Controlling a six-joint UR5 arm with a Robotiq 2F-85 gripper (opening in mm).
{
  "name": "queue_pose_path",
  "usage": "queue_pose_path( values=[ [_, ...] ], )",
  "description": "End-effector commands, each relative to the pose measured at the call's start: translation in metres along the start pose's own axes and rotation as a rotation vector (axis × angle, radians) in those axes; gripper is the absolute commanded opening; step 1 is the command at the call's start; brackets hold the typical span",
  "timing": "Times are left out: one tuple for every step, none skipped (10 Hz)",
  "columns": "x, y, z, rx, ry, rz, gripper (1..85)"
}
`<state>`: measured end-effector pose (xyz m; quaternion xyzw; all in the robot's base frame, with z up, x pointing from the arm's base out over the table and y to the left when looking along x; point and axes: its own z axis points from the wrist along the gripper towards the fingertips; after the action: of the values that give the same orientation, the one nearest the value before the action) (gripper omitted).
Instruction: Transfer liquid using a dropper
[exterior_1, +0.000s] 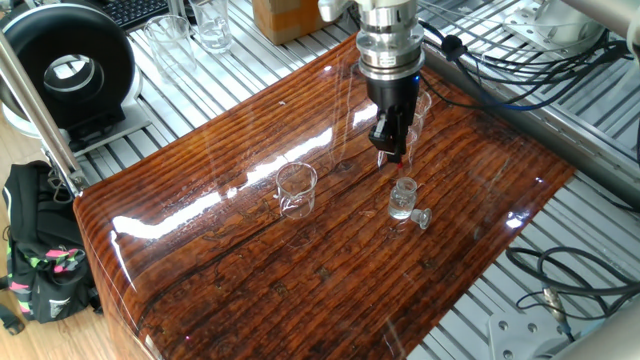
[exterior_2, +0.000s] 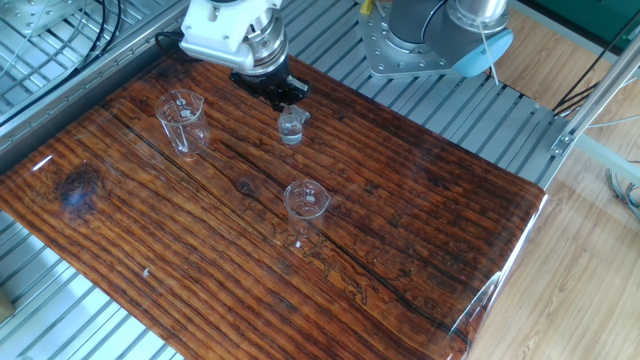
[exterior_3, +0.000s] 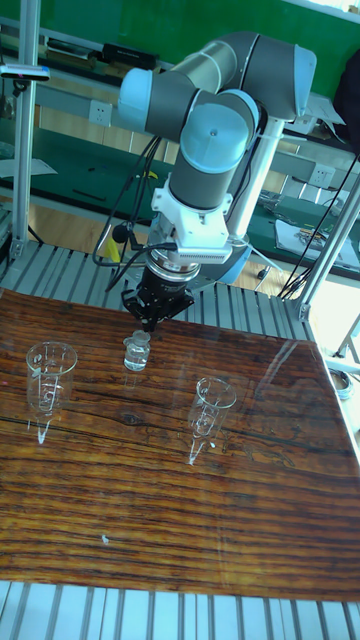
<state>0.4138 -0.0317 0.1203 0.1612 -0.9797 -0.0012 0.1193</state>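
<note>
My gripper (exterior_1: 389, 146) hangs just above a small clear bottle (exterior_1: 402, 198) on the wooden tabletop and is shut on the red bulb of the dropper (exterior_1: 393, 158). The dropper's thin glass tube points down toward the bottle mouth and is hard to make out. The bottle's stopper (exterior_1: 421, 217) lies on the table beside it. From the other side, the gripper (exterior_2: 277, 93) is right behind the bottle (exterior_2: 291, 126). The tall view has the gripper (exterior_3: 150, 311) above the bottle (exterior_3: 137, 352). I can make out the liquid through the glass.
One clear beaker (exterior_1: 296, 188) stands left of the bottle and another (exterior_1: 419, 106) stands behind the gripper. They also show as the left beaker (exterior_2: 182, 120) and the centre beaker (exterior_2: 306, 205). Cables and metal slats surround the wooden top (exterior_1: 250, 280).
</note>
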Motion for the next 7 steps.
queue_pose_path(
  values=[
    [-0.0021,0.0043,-0.0027,-0.011,-0.009,0.017,2.0],
    [-0.0024,0.0051,-0.0036,-0.011,-0.009,0.019,2.0],
    [-0.003,0.0068,-0.0037,-0.016,-0.01,0.019,2.0],
    [-0.003,0.0069,-0.0038,-0.016,-0.01,0.017,2.0],
    [-0.0033,0.0076,-0.0038,-0.019,-0.011,0.015,2.0],
    [-0.0031,0.0085,-0.0038,-0.023,-0.011,0.011,2.0],
    [-0.0031,0.0078,-0.0037,-0.021,-0.012,0.001,2.3]
  ],
)
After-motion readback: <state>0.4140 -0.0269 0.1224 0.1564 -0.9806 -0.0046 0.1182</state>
